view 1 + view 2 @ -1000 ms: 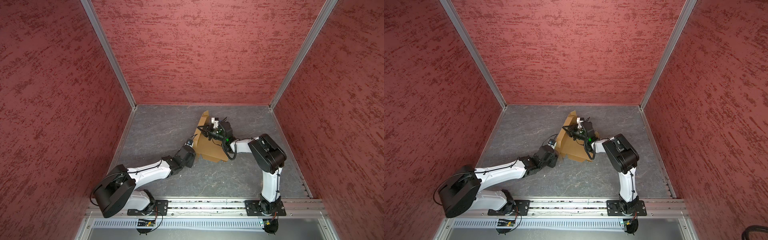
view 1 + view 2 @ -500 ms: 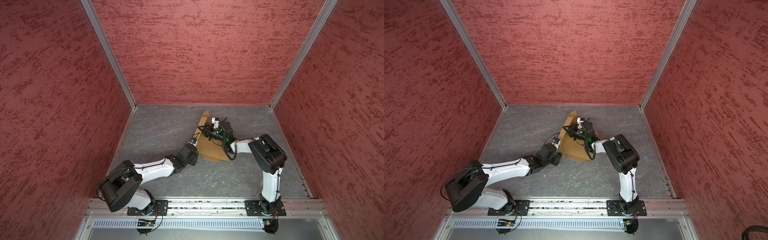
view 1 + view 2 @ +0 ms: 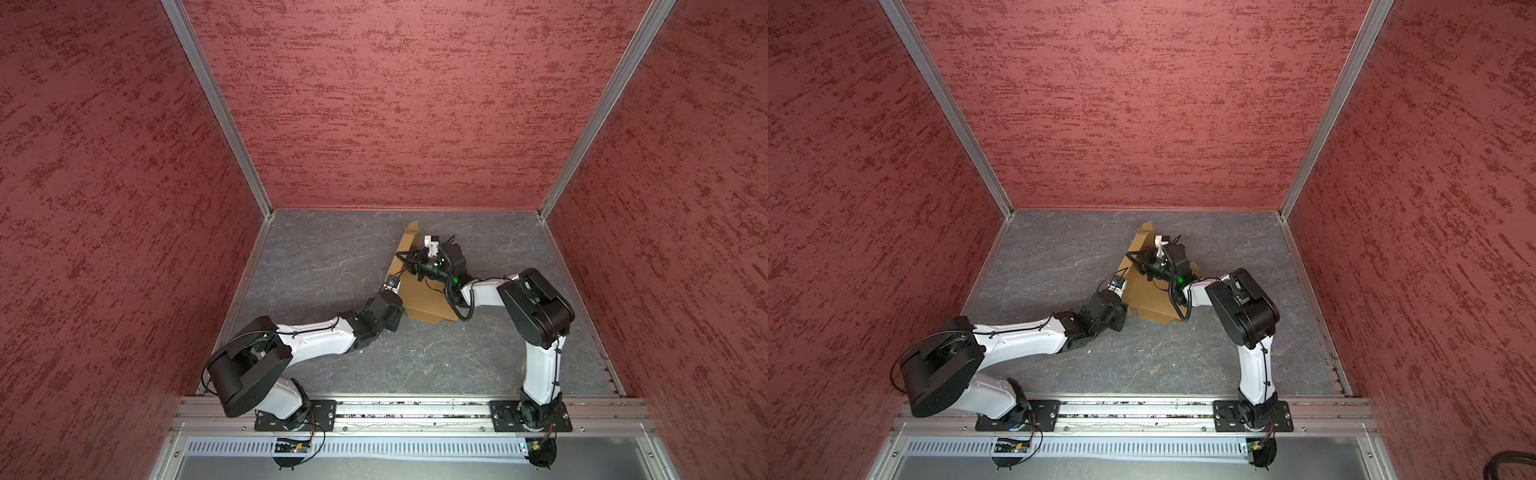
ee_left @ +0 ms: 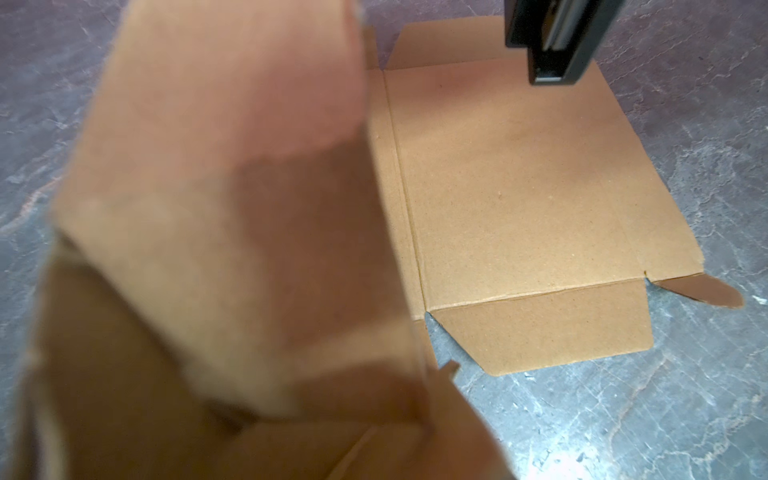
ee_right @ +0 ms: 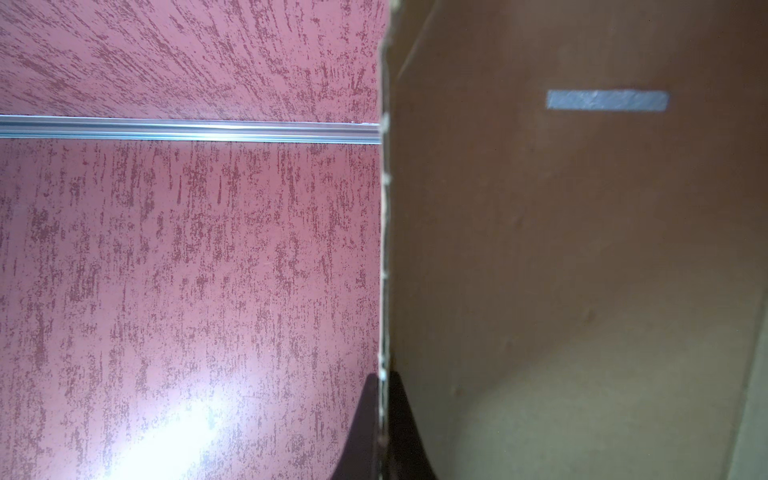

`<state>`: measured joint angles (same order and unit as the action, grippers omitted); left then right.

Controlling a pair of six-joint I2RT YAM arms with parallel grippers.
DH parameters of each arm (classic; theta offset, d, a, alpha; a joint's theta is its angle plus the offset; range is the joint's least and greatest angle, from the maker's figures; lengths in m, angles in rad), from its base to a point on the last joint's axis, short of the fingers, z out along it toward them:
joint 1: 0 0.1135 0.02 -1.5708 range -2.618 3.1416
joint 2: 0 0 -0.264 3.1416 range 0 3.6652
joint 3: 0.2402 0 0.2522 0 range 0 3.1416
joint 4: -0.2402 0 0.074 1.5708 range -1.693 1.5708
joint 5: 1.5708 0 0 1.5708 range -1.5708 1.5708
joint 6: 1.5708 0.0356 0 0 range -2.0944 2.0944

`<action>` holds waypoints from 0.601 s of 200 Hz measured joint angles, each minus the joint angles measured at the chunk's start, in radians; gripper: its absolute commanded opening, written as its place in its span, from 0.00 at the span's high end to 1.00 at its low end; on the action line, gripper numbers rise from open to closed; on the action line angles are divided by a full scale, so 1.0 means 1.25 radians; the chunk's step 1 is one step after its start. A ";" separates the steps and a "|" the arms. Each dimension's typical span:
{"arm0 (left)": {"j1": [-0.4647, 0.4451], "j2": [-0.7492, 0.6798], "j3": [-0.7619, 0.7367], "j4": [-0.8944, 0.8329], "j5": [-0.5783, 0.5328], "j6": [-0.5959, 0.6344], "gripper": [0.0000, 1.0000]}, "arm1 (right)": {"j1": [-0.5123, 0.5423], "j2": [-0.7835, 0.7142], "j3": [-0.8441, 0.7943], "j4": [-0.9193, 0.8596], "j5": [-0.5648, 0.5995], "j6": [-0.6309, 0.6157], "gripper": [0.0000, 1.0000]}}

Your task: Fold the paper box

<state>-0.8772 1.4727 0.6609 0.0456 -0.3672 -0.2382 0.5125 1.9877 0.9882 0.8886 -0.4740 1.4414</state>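
Here, the grey marbled counter (image 3: 332,257) forms the floor of a booth closed on three sides by red textured walls (image 3: 395,104), which are joined at the corners by aluminium posts (image 3: 216,108). The paper box (image 3: 424,299) lies toward the back of the counter, between your two arms in both top views. Its base is flat on the surface, while a raised panel (image 3: 409,241) stands up on its left side. Your right hand (image 3: 408,262) reaches over the box and is clamped on the edge of that panel; the right wrist view shows a finger (image 5: 361,424) on either side of the cardboard edge. Your left hand (image 3: 394,289) sits at the box's left edge, touching it or nearly so. You cannot tell whether this hand is apart or together, because blurred cardboard fills the foreground of the left wrist view and hides its fingers. A dark part (image 4: 557,41) is cut off at that view's margin.
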 measured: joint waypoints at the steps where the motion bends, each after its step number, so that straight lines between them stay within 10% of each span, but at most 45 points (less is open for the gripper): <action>1: -0.002 0.000 0.001 0.000 -0.003 0.000 0.60 | 0.000 0.000 0.000 0.001 0.000 0.000 1.00; 120: -0.066 0.060 0.049 0.054 -0.154 -0.016 0.48 | 0.000 -0.004 -0.028 0.002 0.021 0.012 1.00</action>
<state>-0.9600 1.5471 0.7227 0.1131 -0.5594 -0.2584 0.5125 1.9831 0.9531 0.8917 -0.4480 1.4567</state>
